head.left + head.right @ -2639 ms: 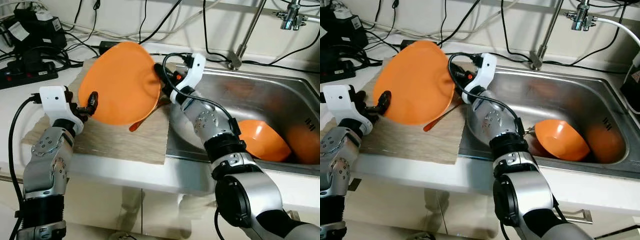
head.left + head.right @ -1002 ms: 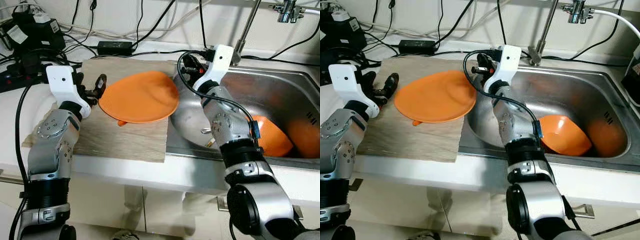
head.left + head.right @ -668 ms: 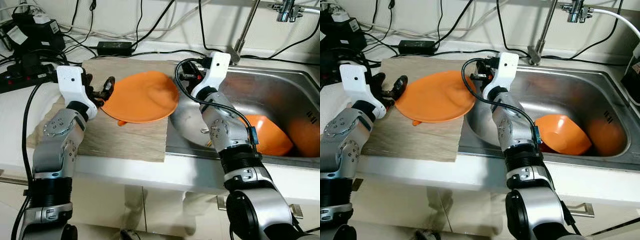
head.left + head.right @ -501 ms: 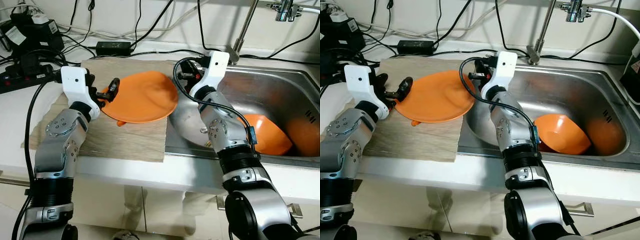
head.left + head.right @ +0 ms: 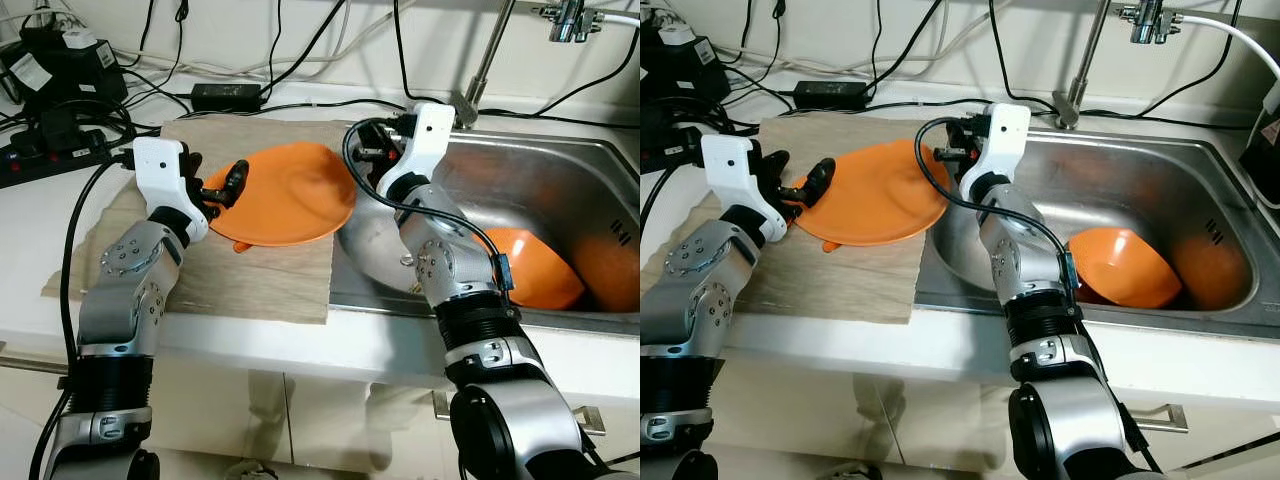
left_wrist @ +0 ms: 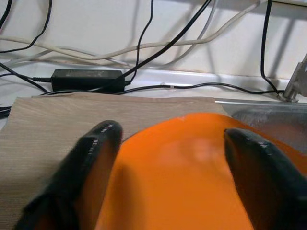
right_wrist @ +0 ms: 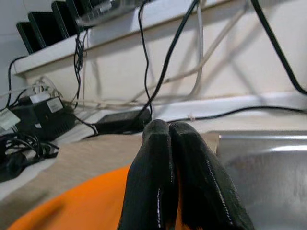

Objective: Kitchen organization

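An orange plate [image 5: 285,195] lies face down on the wooden mat [image 5: 250,275] left of the sink. A small orange piece [image 5: 242,245] pokes out from under its near edge. My left gripper [image 5: 225,188] is at the plate's left rim, open, and its two black fingers [image 6: 98,143] straddle the plate [image 6: 182,167] in the left wrist view. My right gripper [image 7: 169,132] is shut with its fingers pressed together. It hovers over the plate's right edge by the sink rim, holding nothing. An orange bowl [image 5: 530,270] rests in the sink.
The steel sink [image 5: 560,170] has the bowl's orange reflection [image 5: 610,275] at its right end and a faucet [image 5: 490,60] behind it. A black adapter [image 5: 228,96], power strips [image 5: 60,90] and many cables line the back of the counter.
The plate, earlier held up tilted between both grippers, now lies on the mat. My left gripper has let go and moved right onto its left rim. The right gripper moved right.
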